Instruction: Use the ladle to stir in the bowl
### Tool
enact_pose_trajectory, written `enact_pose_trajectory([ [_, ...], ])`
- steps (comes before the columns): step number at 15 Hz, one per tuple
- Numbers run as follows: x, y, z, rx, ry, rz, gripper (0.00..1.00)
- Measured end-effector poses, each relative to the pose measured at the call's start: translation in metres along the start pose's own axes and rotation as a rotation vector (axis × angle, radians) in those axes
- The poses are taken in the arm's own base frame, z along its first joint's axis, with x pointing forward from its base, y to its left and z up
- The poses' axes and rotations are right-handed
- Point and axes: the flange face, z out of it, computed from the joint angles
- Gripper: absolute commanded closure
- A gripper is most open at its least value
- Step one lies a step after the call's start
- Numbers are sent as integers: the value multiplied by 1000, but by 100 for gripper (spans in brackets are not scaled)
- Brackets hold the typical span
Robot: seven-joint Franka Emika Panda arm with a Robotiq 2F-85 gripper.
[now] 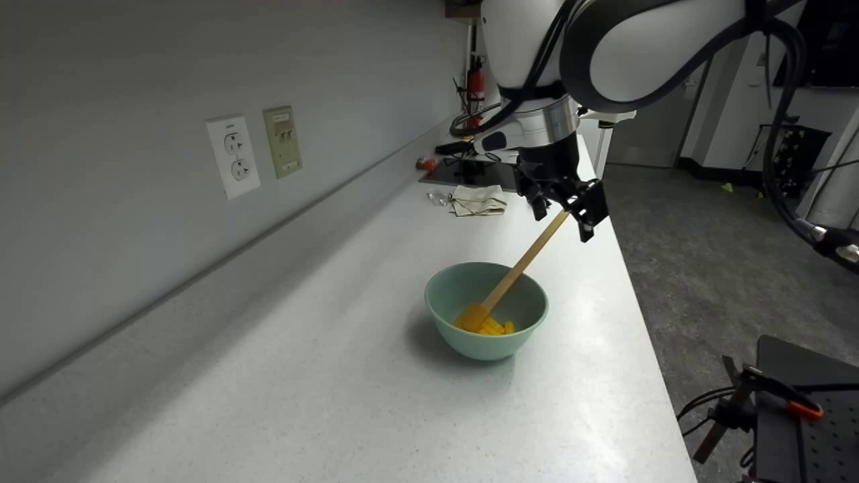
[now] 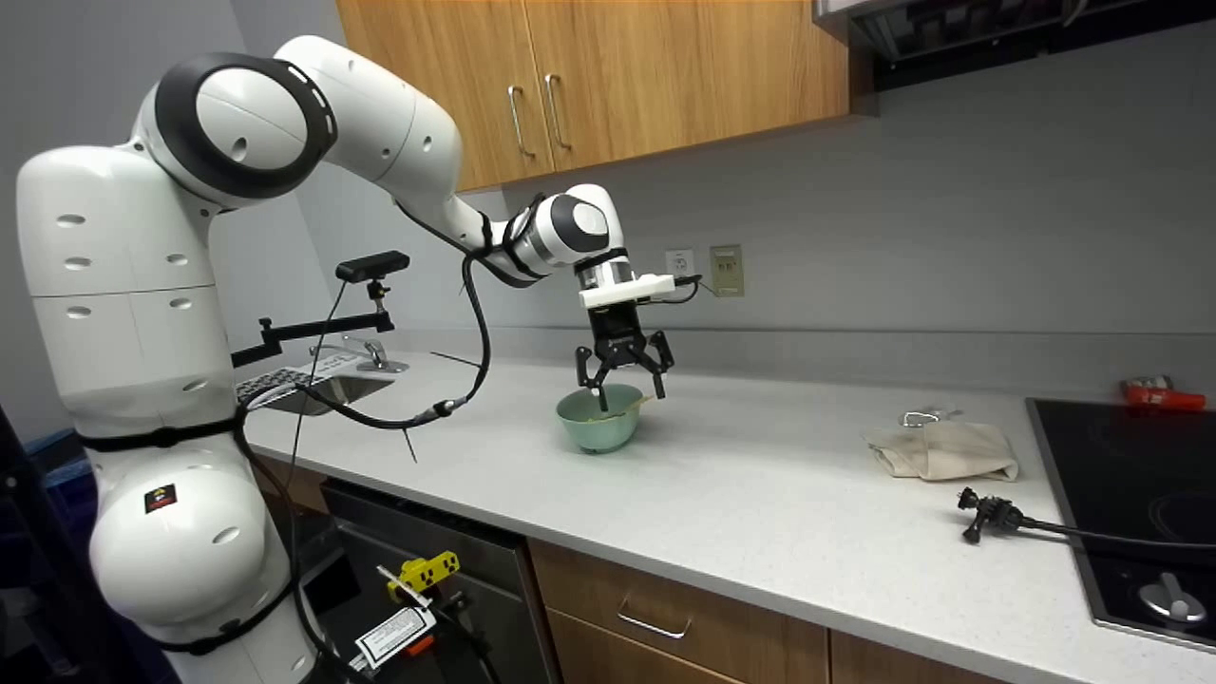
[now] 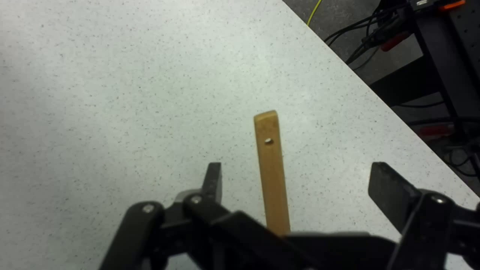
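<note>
Black, two-fingered claw (image 3: 300,178): spread wide, fingertips well apart and angled downward. In the wrist view the upper end of a long, slim, tan-wood-handled ladle (image 3: 272,174) shows in the gap, a small hole near its tip, white grey-flecked counter (image 3: 142,93) visible to either side. Whether the handle sits level with the fingertips, cannot tell.

Ladle tilted: yellow head end (image 1: 473,316) down inside a small, round, pale mint-green bowl (image 1: 484,347), handle slanting up and out across the rim. Yellow chunks (image 1: 494,327) at the bottom, beside the head end. Bowl stands upright on the counter.

Farther out, in both exterior views: folded cream cloth (image 1: 478,201), a small shiny item (image 1: 439,198) just beside it, too small to identify. Past these, flat black cooktop (image 2: 1121,465); red object (image 2: 1173,399) at its back edge, kind unclear. In an exterior view, a black jointed mount (image 2: 993,513) lies near the cloth, its thin stem reaching over the cooktop. On the grey wall (image 1: 100,134), white outlet plate (image 1: 235,155) and beige plate (image 1: 283,142), side by side.
</note>
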Motion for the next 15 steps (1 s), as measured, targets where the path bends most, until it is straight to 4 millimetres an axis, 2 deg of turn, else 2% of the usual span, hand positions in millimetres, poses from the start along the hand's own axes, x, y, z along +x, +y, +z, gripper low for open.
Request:
enact_pose_trajectory([
  [3,-2,1,2,3,-1,-3,36],
  [11,-10,6,5,10,-2,0,97],
  [12,-10,6,5,9,-3,0,100],
  [15,-11,6,5,0,-16,-10,96],
])
